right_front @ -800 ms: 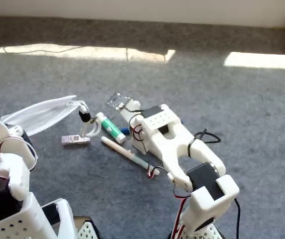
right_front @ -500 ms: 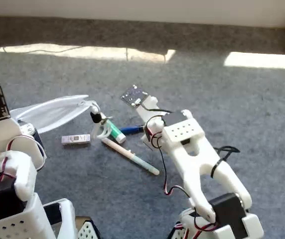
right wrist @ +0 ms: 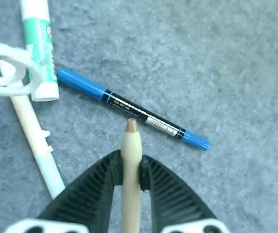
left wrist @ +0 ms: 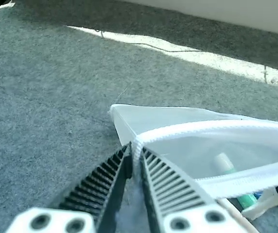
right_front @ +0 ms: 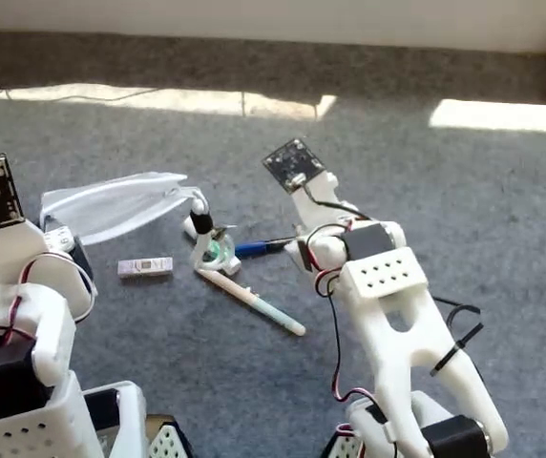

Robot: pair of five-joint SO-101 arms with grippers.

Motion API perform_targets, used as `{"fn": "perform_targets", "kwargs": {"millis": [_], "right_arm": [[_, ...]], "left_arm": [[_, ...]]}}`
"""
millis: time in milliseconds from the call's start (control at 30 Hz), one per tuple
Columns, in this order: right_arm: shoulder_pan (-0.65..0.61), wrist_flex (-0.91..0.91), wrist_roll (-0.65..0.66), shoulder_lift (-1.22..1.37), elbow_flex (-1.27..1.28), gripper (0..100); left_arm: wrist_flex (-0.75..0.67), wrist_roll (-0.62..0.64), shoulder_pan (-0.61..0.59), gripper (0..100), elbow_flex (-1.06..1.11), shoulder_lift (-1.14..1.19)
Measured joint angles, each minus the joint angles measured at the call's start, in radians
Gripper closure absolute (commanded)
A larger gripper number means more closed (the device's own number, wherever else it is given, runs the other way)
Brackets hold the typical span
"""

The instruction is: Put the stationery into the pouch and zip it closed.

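Observation:
My left gripper [left wrist: 135, 154] is shut on the zip edge of the white translucent pouch [left wrist: 192, 141], which lies open on the carpet [right_front: 111, 205]. A green-and-white tube [left wrist: 229, 167] shows through the pouch mesh. My right gripper [right wrist: 130, 164] is shut on a beige pencil [right wrist: 130, 145], held just above a blue pen [right wrist: 129, 109]. The green-and-white tube [right wrist: 39, 43] and a white pen [right wrist: 34, 141] lie beside it. In the high view the blue pen [right_front: 259, 248], tube [right_front: 218, 251], white pen [right_front: 252, 301] and a small white eraser-like piece [right_front: 145, 267] sit near the pouch mouth.
The pouch's black zip pull with a white ring [right_front: 199, 227] rests against the tube. The right arm's body [right_front: 388, 286] stretches from the near edge toward the middle. Grey carpet [right_front: 445, 191] lies bare to the right and far side.
The right arm swung right and back off the stationery, uncovering the blue pen. The pouch and its zip pull shifted right toward the tube.

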Motion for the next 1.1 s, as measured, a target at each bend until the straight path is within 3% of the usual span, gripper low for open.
{"fn": "perform_targets", "kwargs": {"millis": [267, 433, 667, 1100], "right_arm": [[0.038, -0.064, -0.153, -0.005, 0.0, 99.3], [0.041, -0.081, -0.221, -0.005, 0.0, 99.3], [0.041, -0.084, -0.287, -0.005, 0.0, 99.3], [0.041, 0.012, -0.292, -0.04, -0.008, 99.3]], "left_arm": [[0.0, 0.006, 0.176, 99, -0.002, 0.005], [0.0, 0.006, 0.242, 99, -0.089, 0.149], [0.0, 0.069, 0.256, 99, -0.233, 0.35], [0.031, 0.14, 0.256, 99, -0.315, 0.466]]}}
